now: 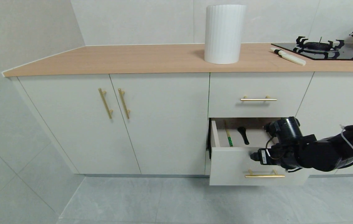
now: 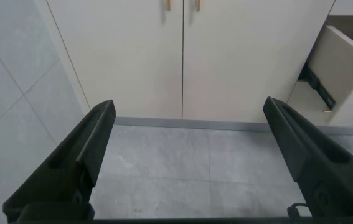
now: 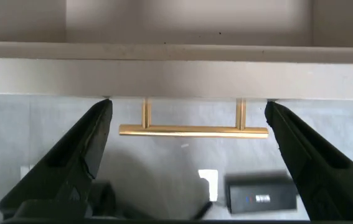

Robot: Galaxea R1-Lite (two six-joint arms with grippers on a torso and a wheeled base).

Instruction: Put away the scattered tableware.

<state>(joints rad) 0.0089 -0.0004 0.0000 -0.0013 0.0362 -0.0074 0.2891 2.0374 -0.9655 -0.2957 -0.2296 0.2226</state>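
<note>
**Right jaws spread over the handle of the open drawer**

The right gripper (image 3: 187,107) hangs at the front of the open drawer (image 1: 226,161). Its jaws are released and wide apart, and they hold nothing. The gold handle (image 3: 193,131) of this drawer shows in the gap between the two fingers and is apart from both. Beyond the jaws, inside the drawer, lie a black spoon (image 1: 243,135) and a green-handled utensil (image 1: 228,137), side by side but not touching. Well above the jaws, on the wooden counter (image 1: 132,59), a pale utensil (image 1: 288,57) lies just beside the stove (image 1: 319,48). A white ribbed container (image 1: 224,34) stands upright near it.

The left gripper (image 2: 188,106) is released too, with its jaws wide and empty. In front of them are the floor (image 2: 182,168) and the lower part of the closed cabinet doors (image 2: 182,56). The open drawer is off to one side of them.
</note>
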